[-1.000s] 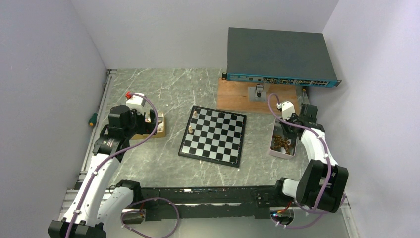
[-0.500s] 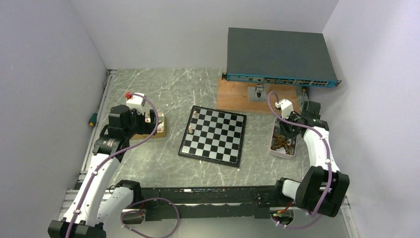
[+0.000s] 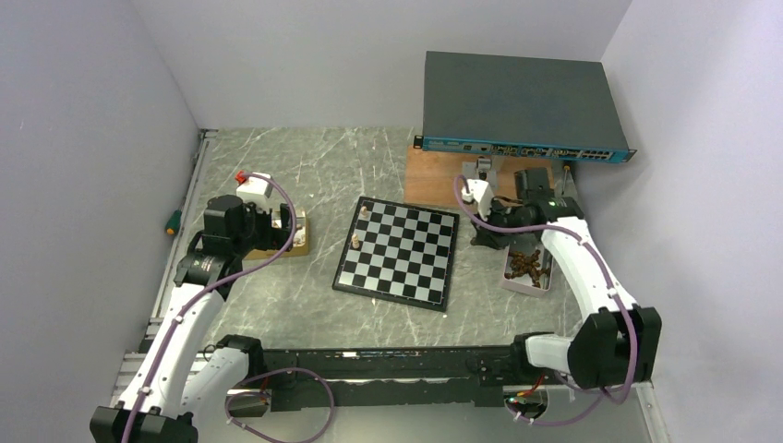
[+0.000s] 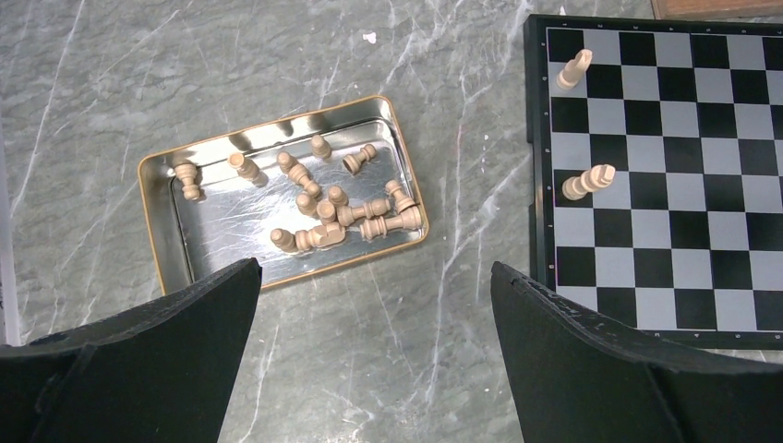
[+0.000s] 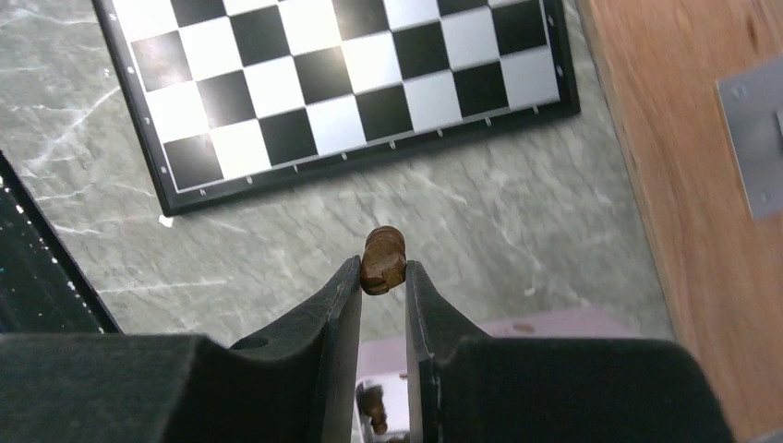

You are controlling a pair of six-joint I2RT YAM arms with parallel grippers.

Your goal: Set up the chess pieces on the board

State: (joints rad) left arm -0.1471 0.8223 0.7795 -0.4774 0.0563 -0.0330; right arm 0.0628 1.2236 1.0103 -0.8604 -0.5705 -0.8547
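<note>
Carry the dark brown piece (image 5: pixel 383 257), clenched in jaws of the right gripper (image 5: pixel 382 279) over tabletop (image 5: pixel 480 221) beside the board (image 5: pixel 277 88), onto its nearest-edge square; lower upright before letting go. Leave the left gripper (image 4: pixel 374 277), jaws released, near the tin (image 4: pixel 153 198).

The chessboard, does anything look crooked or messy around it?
The board sits turned, not square with the table. In the tin beside it, the light pieces lie jumbled, many on their sides. Nothing looks spilled or broken.
</note>
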